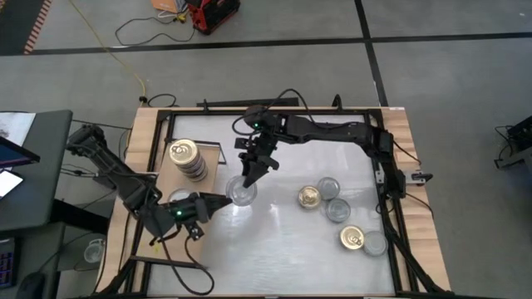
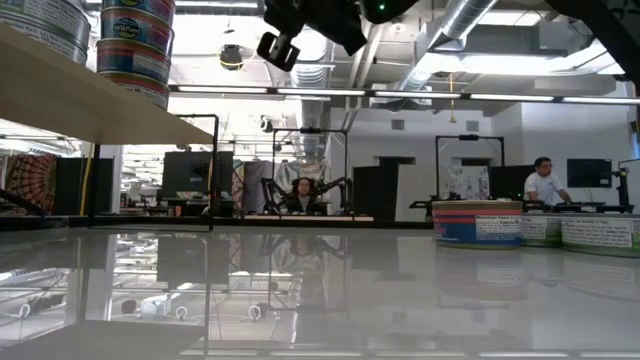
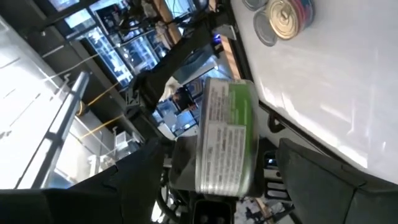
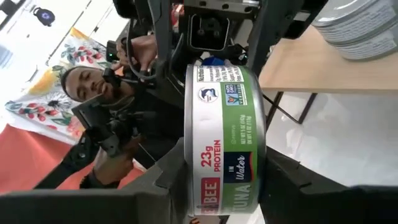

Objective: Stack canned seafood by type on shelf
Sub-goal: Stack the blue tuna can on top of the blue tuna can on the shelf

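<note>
My right gripper is shut on a green-labelled tin of canned seafood, held high above the table beside the shelf. From above, the tin's silver face shows. My left gripper faces it from the table's left, open, with one finger on either side of the same tin; I see no touch. On the shelf stands a stack of tins with a gold top. My right gripper pinches the tin between its two fingers, one on each flat face, so the labelled wall shows between them. The fingers reach nearly level from the table's far right. The tin is lifted clear of the table and the shelf.
Several loose tins lie on the white table's right half: gold-topped ones and silver-topped ones. They line the right side in the low view. The shelf's board carries stacked tins. People sit in the room beyond.
</note>
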